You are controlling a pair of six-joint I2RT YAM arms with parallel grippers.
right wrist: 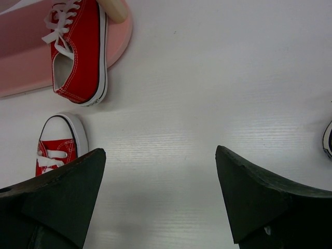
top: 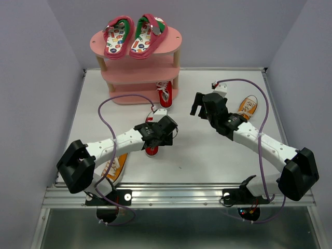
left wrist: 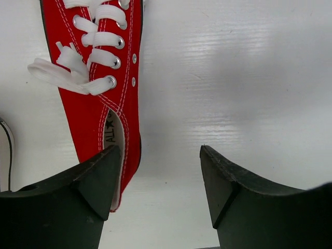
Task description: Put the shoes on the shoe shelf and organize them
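The pink shoe shelf [top: 174, 36] stands at the back. The pink flip-flops [top: 134, 35] lie side by side on its top board. One red sneaker [top: 165, 93] sits on the bottom board, also in the right wrist view [right wrist: 78, 52]. The other red sneaker [left wrist: 98, 78] lies on the table. My left gripper [left wrist: 158, 181] is open just above it, its left finger beside the heel, and the top view shows this gripper [top: 160, 136] too. My right gripper [top: 197, 105] is open and empty over bare table [right wrist: 158, 192]. One orange sneaker [top: 248, 107] lies by the right arm, the other [top: 115, 167] under the left arm.
The second red sneaker's white toe [right wrist: 59, 135] shows at the left of the right wrist view. A wooden shelf post [right wrist: 116, 8] stands by the shelved sneaker. Purple cables [top: 106, 111] loop over both arms. Grey walls close in the table on three sides.
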